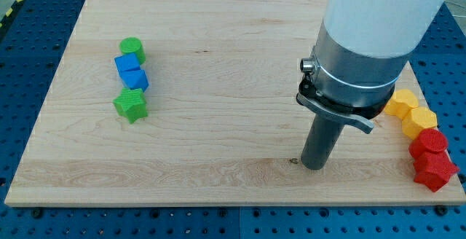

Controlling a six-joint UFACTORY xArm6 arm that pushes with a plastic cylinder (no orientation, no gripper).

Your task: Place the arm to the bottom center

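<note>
a pale wooden board [218, 159] lies before me on a blue perforated table [22, 57], with a yellow-black striped edge [14, 6] at the far left.

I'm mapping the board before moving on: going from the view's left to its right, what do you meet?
Green star block, then the blue blocks stacked just above it, my tip near the bottom centre, the yellow blocks, then the red blocks at the right edge.
</note>
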